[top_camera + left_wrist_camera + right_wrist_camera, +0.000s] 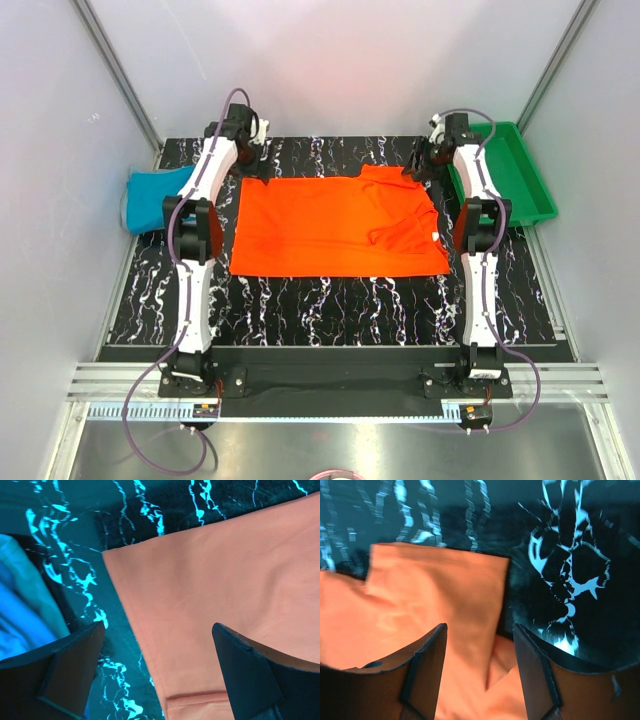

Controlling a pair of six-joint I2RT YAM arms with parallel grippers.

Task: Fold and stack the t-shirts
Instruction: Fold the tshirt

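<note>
The orange-red t-shirt (335,228) lies spread flat in the middle of the table, with a sleeve folded in near its right edge. The teal-blue t-shirt (155,197) sits bunched at the table's left edge. My left gripper (252,165) hovers at the orange shirt's far left corner. In the left wrist view it (157,650) is open wide, straddling the hem of the orange shirt (225,570), and the teal cloth (20,605) lies at the left. My right gripper (418,170) is at the far right corner. In the right wrist view it (480,640) is open over the orange sleeve (430,590).
A green plastic tray (520,170) stands at the back right, close to the right arm. The black marbled table top (330,300) shows in front of the shirt. Grey walls close in the left and right sides.
</note>
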